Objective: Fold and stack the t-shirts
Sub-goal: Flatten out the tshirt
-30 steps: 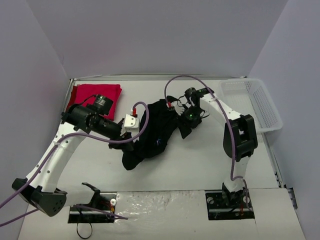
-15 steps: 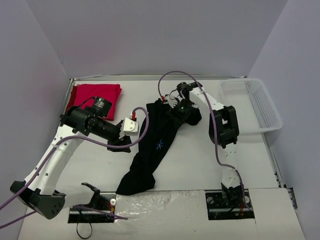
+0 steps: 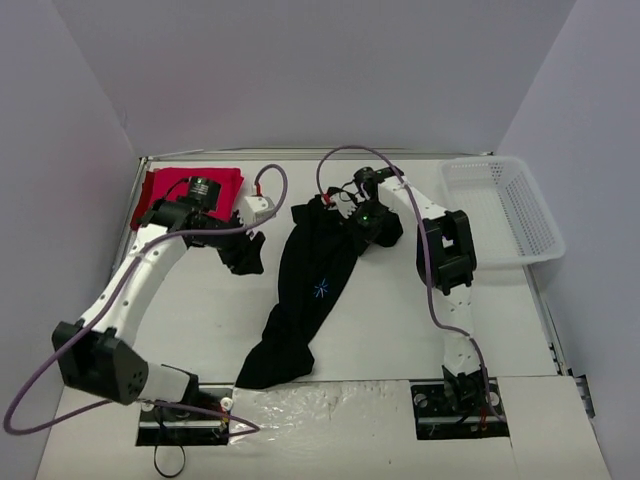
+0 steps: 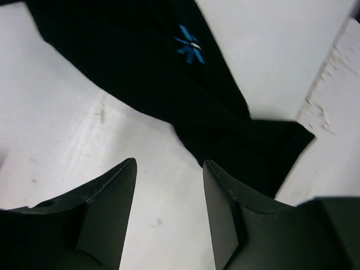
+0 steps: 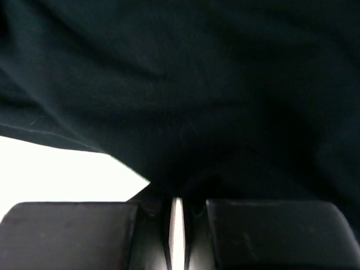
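The black t-shirt (image 3: pixel 305 290) lies stretched in a long strip from the table's back middle toward the front edge, its blue starburst (image 3: pixel 322 290) facing up. My right gripper (image 3: pixel 368 222) is shut on the shirt's far end; in the right wrist view the cloth (image 5: pixel 185 84) bunches into the closed gripper (image 5: pixel 176 199). My left gripper (image 3: pixel 245 255) hangs open just left of the shirt, touching nothing. In the left wrist view bare table shows at the gripper (image 4: pixel 169 163), with the shirt (image 4: pixel 169 84) ahead. The red t-shirt (image 3: pixel 165 188) lies folded at the back left corner.
A white mesh basket (image 3: pixel 510 210) stands at the table's right edge. The left arm's wrist (image 3: pixel 195 200) partly covers the red shirt. A purple cable (image 3: pixel 340 165) loops over the back of the table. A foil-like strip (image 3: pixel 320 405) runs along the front edge.
The black shirt went from a bunched heap to a long strip. My left gripper opened, let it go and drew back to the left. My right gripper stayed shut on its far end.
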You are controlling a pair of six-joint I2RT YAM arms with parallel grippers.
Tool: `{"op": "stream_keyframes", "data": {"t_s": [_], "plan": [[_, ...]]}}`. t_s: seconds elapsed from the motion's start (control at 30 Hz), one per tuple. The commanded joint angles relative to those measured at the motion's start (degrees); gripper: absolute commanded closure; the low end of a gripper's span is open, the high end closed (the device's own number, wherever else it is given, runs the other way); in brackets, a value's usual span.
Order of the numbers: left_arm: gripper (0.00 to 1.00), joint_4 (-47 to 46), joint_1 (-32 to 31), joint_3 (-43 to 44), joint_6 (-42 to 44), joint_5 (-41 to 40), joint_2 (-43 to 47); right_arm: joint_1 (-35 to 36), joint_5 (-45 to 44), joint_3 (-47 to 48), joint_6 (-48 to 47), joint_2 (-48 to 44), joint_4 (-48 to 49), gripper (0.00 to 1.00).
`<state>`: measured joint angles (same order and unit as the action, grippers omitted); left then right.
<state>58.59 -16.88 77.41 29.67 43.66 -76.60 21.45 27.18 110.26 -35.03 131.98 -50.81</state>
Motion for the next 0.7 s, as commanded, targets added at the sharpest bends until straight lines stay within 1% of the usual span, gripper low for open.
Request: {"op": "stream_keyframes", "data": {"t_s": [0.0, 0.07, 0.1, 0.13, 0.17, 0.2, 0.23, 0.3, 0.33, 0.37, 0.4, 0.43, 0.47, 0.53, 0.57, 0.67], "plan": [[0.51, -16.18, 2.64, 3.88, -10.06, 1.69, -6.79, -1.24, -0.72, -6.6, -2.06, -3.74, -2.81, 1.0], [0.5, -20.42, 2.82, 5.99, -13.75, 0.91, -12.15, -2.11, -0.72, -9.61, -2.59, -7.16, -2.81, 1.0], [0.5, -23.58, 2.65, 9.05, -16.02, -0.32, -14.35, -2.38, -0.72, -12.15, -2.94, -8.22, -2.81, 1.0], [0.5, -24.82, 2.56, 11.08, -17.35, -0.33, -19.07, -2.73, -0.55, -13.22, -3.12, -9.36, -2.81, 0.99], [0.5, -25.53, 2.56, 13.36, -18.5, 0.11, -21.64, -3.17, -0.37, -14.18, -3.12, -11.46, -2.81, 0.96], [0.49, -25.54, 2.47, 15.99, -19.2, 0.89, -24.54, -3.35, -0.2, -15.06, -3.03, -12.44, -2.81, 0.94], [0.49, -25.71, 2.3, 20.98, -20.6, 1.34, -29.61, -3.43, 0.33, -16.38, -2.86, -14.37, -2.81, 0.88], [0.46, -27.81, 2.21, 24.71, -23.76, 1.25, -33.86, -3.79, 0.86, -17.35, -2.68, -16.05, -2.81, 0.77], [0.46, -29.13, 2.12, 26.29, -24.74, 2.3, -37.45, -3.87, 1.55, -18.14, -2.51, -17.53, -2.72, 0.8], [0.47, -29.67, 2.03, 29.35, -25.27, 2.83, -39.05, -3.96, 1.91, -18.5, -2.59, -18.25, -2.81, 0.81], [0.47, -29.32, 1.77, 31.29, -25.97, 2.83, -40.89, -4.05, 2.35, -18.76, -2.59, -18.77, -2.89, 0.81], [0.47, -28.8, 1.25, 33.14, -25.98, 2.83, -44.31, -4.05, 2.79, -19.29, -2.42, -19.48, -2.89, 0.7], [0.47, -27.23, 0.89, 36.99, -25.81, 2.4, -45.73, -4.05, 2.79, -19.64, -2.33, -19.74, -2.89, 0.65], [0.47, -25.72, -0.25, 40.18, -24.75, 1.08, -49.94, -4.14, 2.88, -20.34, -2.15, -20.27, -2.63, 0.59], [0.47, -24.06, -0.6, 43.06, -24.4, 0.56, -51.18, -4.23, 2.88, -20.61, -2.24, -20.45, -2.54, 0.58], [0.46, -21.42, -1.66, 47.38, -22.99, -0.58, -55.41, -4.66, 2.88, -21.83, -2.07, -20.8, -1.93, 0.58]]}}
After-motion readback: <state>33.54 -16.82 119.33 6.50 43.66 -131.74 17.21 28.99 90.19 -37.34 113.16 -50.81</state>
